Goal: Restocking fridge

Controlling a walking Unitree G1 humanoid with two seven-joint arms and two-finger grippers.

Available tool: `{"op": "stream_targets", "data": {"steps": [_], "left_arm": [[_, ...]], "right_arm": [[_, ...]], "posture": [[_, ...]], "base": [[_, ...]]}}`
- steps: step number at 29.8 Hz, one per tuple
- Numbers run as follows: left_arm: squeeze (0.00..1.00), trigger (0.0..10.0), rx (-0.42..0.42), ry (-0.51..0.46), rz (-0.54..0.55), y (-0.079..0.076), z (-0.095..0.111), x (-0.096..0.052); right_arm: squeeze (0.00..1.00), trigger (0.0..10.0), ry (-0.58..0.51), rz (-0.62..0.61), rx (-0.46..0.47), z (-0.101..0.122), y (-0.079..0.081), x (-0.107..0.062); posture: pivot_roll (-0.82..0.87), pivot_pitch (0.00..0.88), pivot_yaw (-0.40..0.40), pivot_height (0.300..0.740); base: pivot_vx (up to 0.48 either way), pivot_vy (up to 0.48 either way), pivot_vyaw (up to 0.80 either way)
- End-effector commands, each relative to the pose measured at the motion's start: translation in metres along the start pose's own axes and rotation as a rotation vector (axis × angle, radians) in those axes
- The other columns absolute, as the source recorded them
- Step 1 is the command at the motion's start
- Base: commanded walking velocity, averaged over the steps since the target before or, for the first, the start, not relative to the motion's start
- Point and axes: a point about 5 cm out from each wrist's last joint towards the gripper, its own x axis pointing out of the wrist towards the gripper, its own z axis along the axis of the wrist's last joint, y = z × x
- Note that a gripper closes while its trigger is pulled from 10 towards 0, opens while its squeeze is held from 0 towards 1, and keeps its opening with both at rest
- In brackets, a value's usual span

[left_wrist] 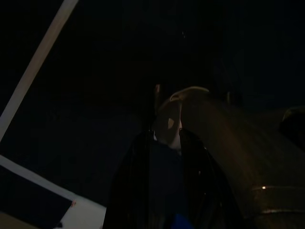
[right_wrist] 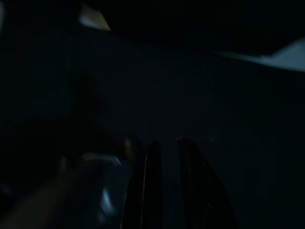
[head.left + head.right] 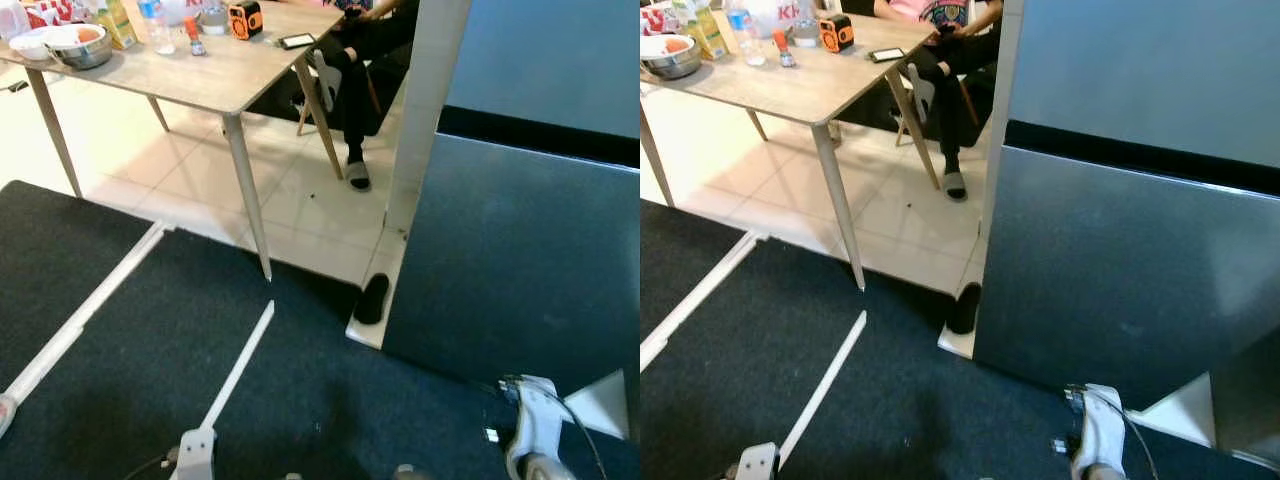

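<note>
Looks like barely started imo. Fridge (image 3: pixel 1140 270) fills the right of the frame, doors closed, nothing loaded yet. Groceries, e.g. water bottle (image 3: pixel 158 28) and juice carton (image 3: pixel 118 24), sit on the desk (image 3: pixel 215 75) upper left, w/ a person seated behind. Both arms hang idle; left gripper (image 1: pixel 167 143) and right gripper (image 2: pixel 164 181) too dark, can't tell the gap.

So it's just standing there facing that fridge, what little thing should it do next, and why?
Probably raise the right arm toward the fridge door. The door looks closed, both arms hang low over the dark carpet, and the food sits behind on the table. Nothing can go in until that door opens.
</note>
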Motion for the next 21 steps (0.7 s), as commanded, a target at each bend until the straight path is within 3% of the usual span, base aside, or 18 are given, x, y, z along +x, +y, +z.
{"op": "stream_targets", "data": {"steps": [1, 6, 8, 11, 13, 15, 16, 17, 21], "left_arm": [[0.00, 10.0, -0.005, 0.055, 0.015, 0.003, -0.013, -0.003], [0.00, 10.0, 0.086, 0.069, 0.105, 0.013, -0.006, -0.003], [0.00, 10.0, 0.161, 0.080, 0.155, 0.023, -0.002, -0.005], [0.00, 10.0, 0.254, 0.052, 0.194, 0.034, 0.014, -0.006], [0.00, 10.0, 0.273, 0.045, 0.202, 0.036, 0.018, -0.006], [0.00, 10.0, 0.402, 0.002, 0.243, 0.043, 0.042, -0.006], [0.00, 10.0, 0.402, 0.002, 0.243, 0.043, 0.042, -0.006], [0.00, 10.0, 0.486, -0.033, 0.276, 0.047, 0.061, -0.006], [0.00, 10.0, 0.520, -0.063, 0.280, 0.043, 0.073, -0.004]], "right_arm": [[0.00, 10.0, 0.007, -0.014, 0.005, 0.000, -0.003, -0.001], [0.00, 10.0, -0.002, -0.047, 0.006, 0.005, -0.013, -0.002], [0.00, 10.0, -0.014, -0.049, 0.009, 0.008, -0.012, -0.001], [0.00, 10.0, -0.026, -0.031, 0.014, 0.011, -0.006, 0.000], [0.00, 10.0, -0.026, -0.026, 0.015, 0.011, -0.005, 0.000], [0.00, 10.0, -0.026, 0.020, 0.024, 0.009, 0.006, 0.002], [0.00, 10.0, -0.026, 0.020, 0.024, 0.009, 0.006, 0.002], [0.00, 10.0, -0.006, 0.047, 0.008, 0.004, 0.014, 0.003], [0.00, 10.0, 0.021, 0.059, -0.002, -0.003, 0.020, 0.003]], "posture": [[-0.04, 0.050, -0.033, 0.740], [-0.05, 0.023, -0.039, 0.740], [-0.05, 0.026, -0.021, 0.740], [-0.04, 0.016, 0.005, 0.740], [-0.04, 0.016, 0.005, 0.740], [-0.03, 0.008, 0.015, 0.740], [-0.03, 0.008, 0.015, 0.740], [-0.02, 0.000, 0.019, 0.740], [-0.01, 0.000, 0.030, 0.740]], "base": [[0.000, 0.000, 0.00], [0.000, 0.000, 0.00], [0.000, 0.000, 0.00], [0.000, 0.000, 0.00], [0.000, 0.000, 0.00], [0.000, 0.000, 0.00], [0.000, 0.000, 0.00], [0.000, 0.000, 0.00], [0.000, 0.000, 0.00]]}}
